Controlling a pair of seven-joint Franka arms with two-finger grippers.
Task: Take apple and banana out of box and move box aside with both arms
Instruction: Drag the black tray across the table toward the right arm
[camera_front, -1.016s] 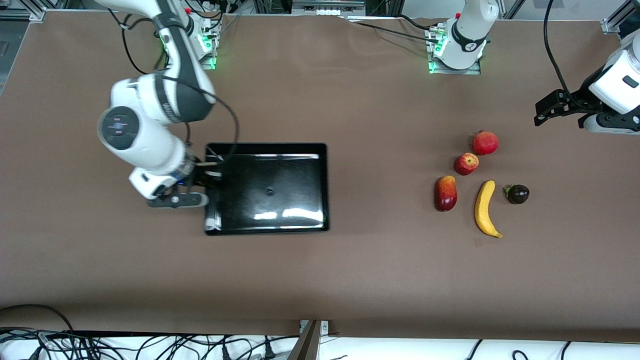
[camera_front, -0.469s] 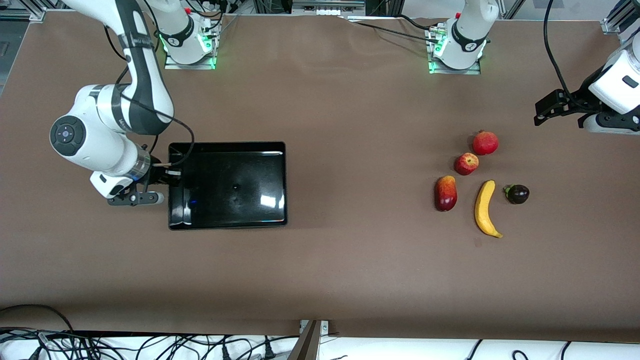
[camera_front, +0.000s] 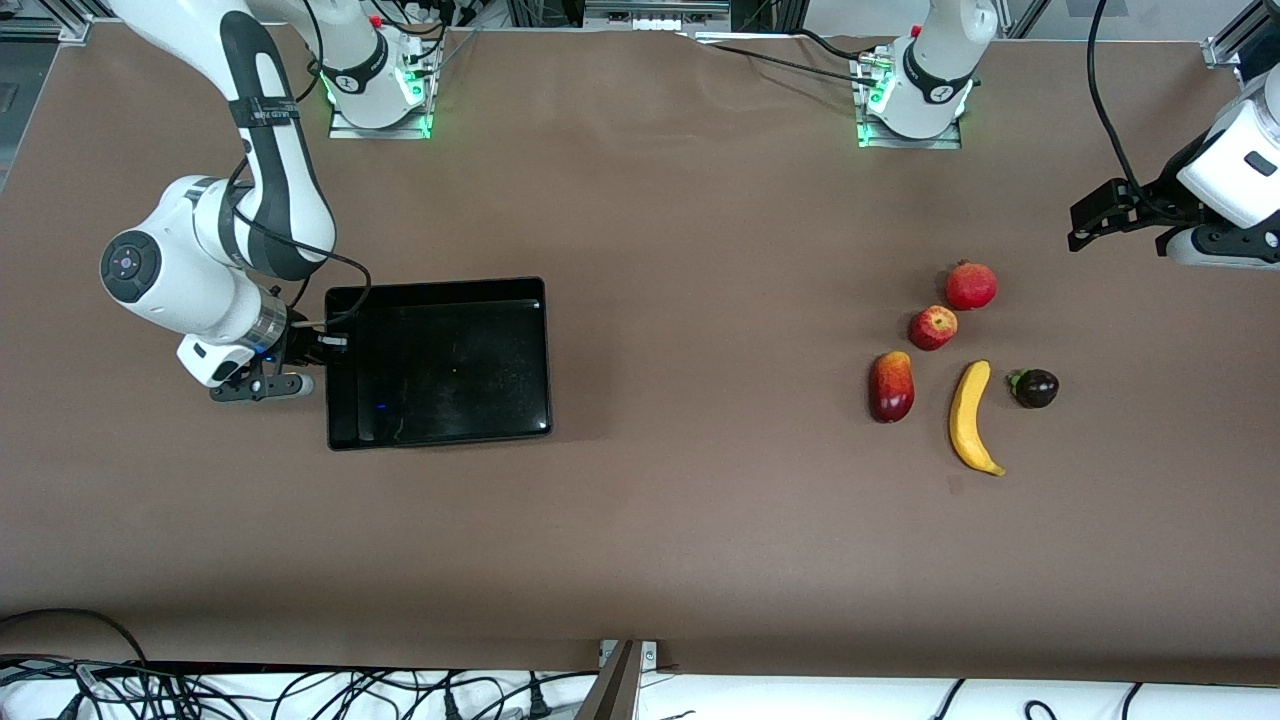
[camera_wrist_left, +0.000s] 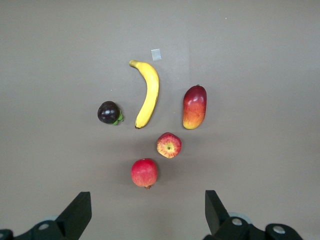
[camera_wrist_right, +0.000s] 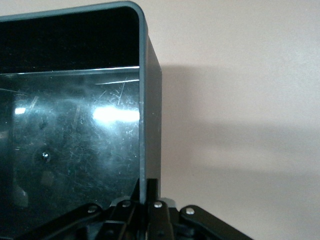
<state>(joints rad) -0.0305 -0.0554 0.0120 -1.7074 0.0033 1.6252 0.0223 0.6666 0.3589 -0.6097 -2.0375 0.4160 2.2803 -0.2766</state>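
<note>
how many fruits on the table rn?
5, all toward the left arm's end: round red pomegranate farthest from the front camera, streaked red apple beside it, red-yellow mango, curved yellow banana, dark purple mangosteen. None visibly hidden.

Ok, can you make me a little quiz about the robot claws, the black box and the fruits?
1. True or false: the right claw grips the wall of the glossy black plastic box.
2. Which fruit lies nearest the front camera: A the long curved yellow banana, B the small round red apple, C the dark purple round fruit?
3. Fill in: the left claw is ____ , high above the fruits.

Key: 1 true; 2 A; 3 open.
</note>
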